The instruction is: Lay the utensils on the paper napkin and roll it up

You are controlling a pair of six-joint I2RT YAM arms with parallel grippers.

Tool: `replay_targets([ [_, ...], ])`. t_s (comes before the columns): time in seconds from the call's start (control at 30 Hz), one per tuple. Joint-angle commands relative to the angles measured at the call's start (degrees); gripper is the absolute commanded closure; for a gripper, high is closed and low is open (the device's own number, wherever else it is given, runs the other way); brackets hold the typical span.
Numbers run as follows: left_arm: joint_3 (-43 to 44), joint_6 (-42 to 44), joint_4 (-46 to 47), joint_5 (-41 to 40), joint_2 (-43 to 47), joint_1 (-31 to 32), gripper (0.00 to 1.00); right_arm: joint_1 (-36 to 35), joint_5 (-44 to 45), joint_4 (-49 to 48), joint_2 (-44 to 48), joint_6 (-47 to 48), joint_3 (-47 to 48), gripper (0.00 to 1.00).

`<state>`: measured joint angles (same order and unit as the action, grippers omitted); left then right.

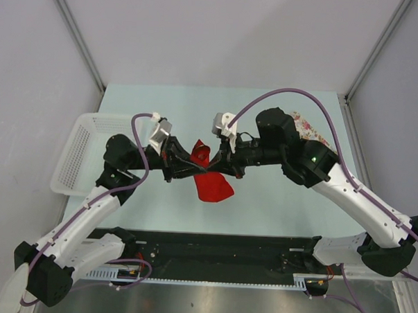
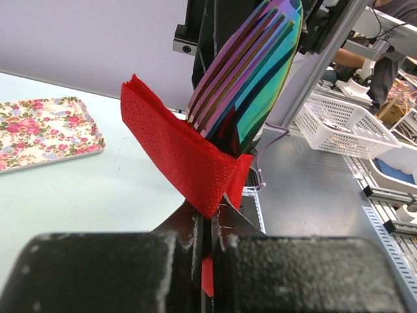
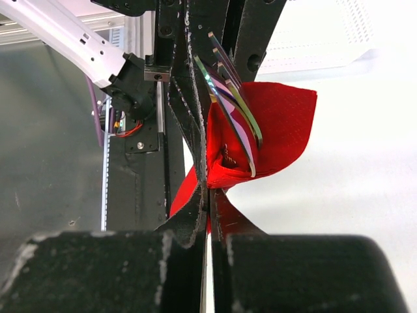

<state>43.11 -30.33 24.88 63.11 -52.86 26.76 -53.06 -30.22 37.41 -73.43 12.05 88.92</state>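
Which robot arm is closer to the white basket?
Left. The left arm bends right beside the white basket. The right arm reaches in from the other side, beyond the red napkin.

Pale mint table [image 1: 276, 208] boxed by plain grey-white walls [image 1: 221, 32] left, far and right, aluminium posts [image 1: 77, 34] at the far corners; white mesh basket [image 1: 81, 154] at left edge, floral tray [image 1: 314, 126] near far right corner, black rail [image 1: 225, 253] along near edge; even, diffuse light.
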Motion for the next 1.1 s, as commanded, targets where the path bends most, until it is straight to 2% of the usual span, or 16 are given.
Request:
replay_targets([
  [0.0,-0.3,-3.1,3.9,-1.1,0.2,0.3,1.0,-0.5,0.1,-5.2,2.3,-0.8,0.5,1.0],
  [0.07,-0.6,-4.0,5.6,-1.1,0.0,0.1,1.0,-0.4,0.3,-5.1,2.3,-1.1,0.3,0.78],
  [0.1,-0.5,-4.8,5.9,-1.3,0.0,-0.5,1.0,-0.3,0.9,-5.0,2.6,-1.4,0.2,0.54],
  [0.2,-0.1,-7.5,8.8,-0.5,-0.6,-2.1,1.0,0.8,1.8,-4.4,3.6,-2.0,-0.4,0.2],
  [0.3,0.6,-9.2,10.7,0.2,-1.1,-3.0,1.0,2.9,1.5,-1.8,4.3,-2.1,-1.8,0.14],
  [0.47,2.2,-9.3,10.4,0.6,-1.5,-3.9,1.0,5.2,0.0,2.3,6.8,-1.9,-5.0,0.18],
  [0.57,2.5,-9.4,10.5,0.4,-1.5,-3.9,1.0,5.9,-0.5,4.0,7.6,-0.9,-6.1,0.26],
  [0.63,2.7,-9.9,10.8,0.3,-1.5,-3.8,1.0,6.6,-1.2,4.8,7.6,-0.7,-6.4,0.34],
  [0.67,2.6,-10.5,11.3,0.3,-1.6,-3.9,1.0,6.8,-1.9,5.1,7.3,-0.3,-6.5,0.45],
  [0.73,2.5,-11.1,11.9,0.2,-1.6,-3.9,1.0,7.5,-2.9,5.8,7.1,0.2,-6.4,0.56],
  [0.97,2.5,-11.0,11.9,0.3,-1.5,-4.0,1.0,8.7,-8.7,9.3,5.6,3.0,-5.0,0.7],
  [1.07,2.5,-11.5,12.4,0.3,-1.5,-4.0,1.0,8.6,-10.0,11.5,4.1,5.2,-3.9,0.95],
])
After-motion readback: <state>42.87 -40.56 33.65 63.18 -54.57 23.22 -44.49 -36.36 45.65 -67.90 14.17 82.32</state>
